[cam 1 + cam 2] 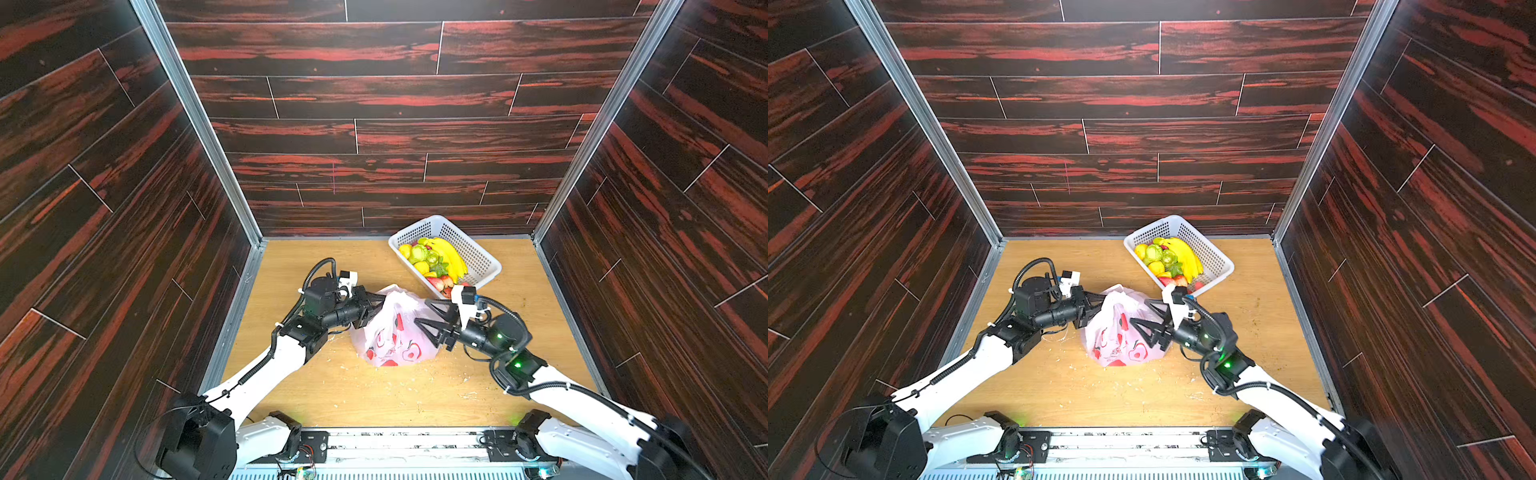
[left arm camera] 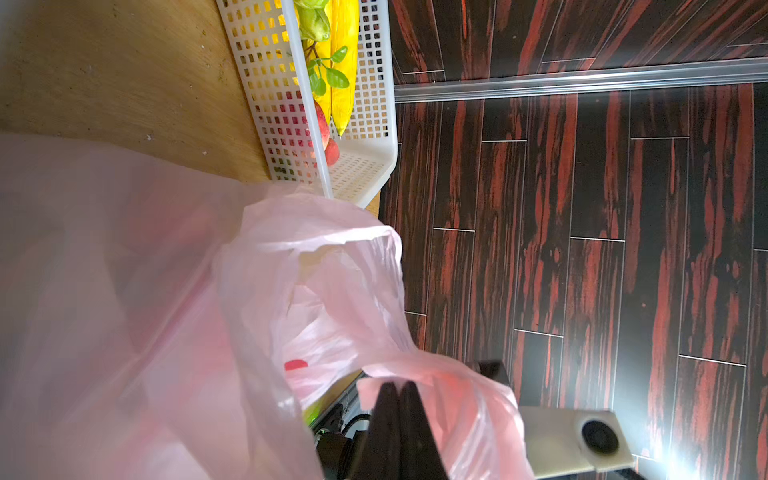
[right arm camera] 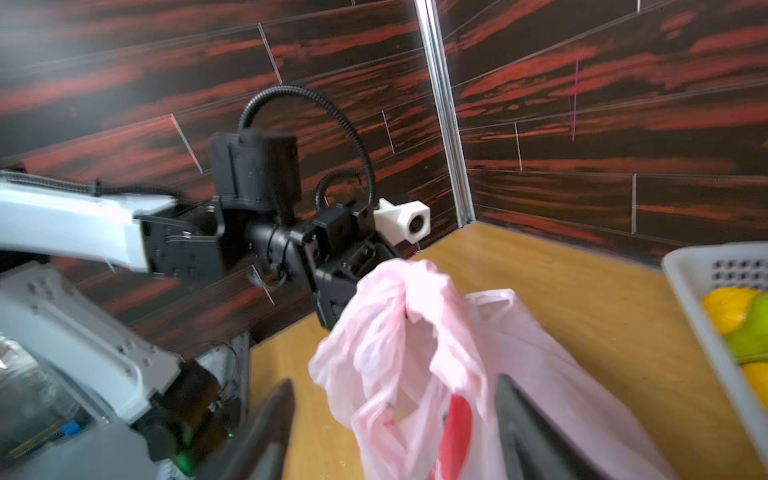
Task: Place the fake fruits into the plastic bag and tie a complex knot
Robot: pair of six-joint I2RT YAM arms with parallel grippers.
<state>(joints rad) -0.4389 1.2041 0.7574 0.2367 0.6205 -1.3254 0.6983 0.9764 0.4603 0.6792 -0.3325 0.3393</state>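
Observation:
The pale-pink plastic bag (image 1: 392, 334) (image 1: 1121, 336) with red prints stands bunched at the table's middle. My left gripper (image 1: 380, 303) (image 1: 1100, 301) (image 2: 398, 384) is shut on a strip of the bag's upper edge and holds it up. Coming from the right, my right gripper (image 1: 422, 311) (image 1: 1139, 312) (image 3: 395, 384) is open, its fingers on either side of a crumpled strap (image 3: 407, 332) without pinching it. The fake fruits (image 1: 434, 262) (image 1: 1167, 259) lie in the white basket: bananas, lemons, green fruits, red fruits. The film hides what is inside the bag. No knot is in view.
The white perforated basket (image 1: 478, 257) (image 1: 1212, 257) (image 2: 365, 158) (image 3: 706, 266) sits at the back right, close behind the right wrist. Dark wood-pattern walls enclose the table (image 1: 316, 386) on three sides. White crumbs are scattered on the wood in front of the bag.

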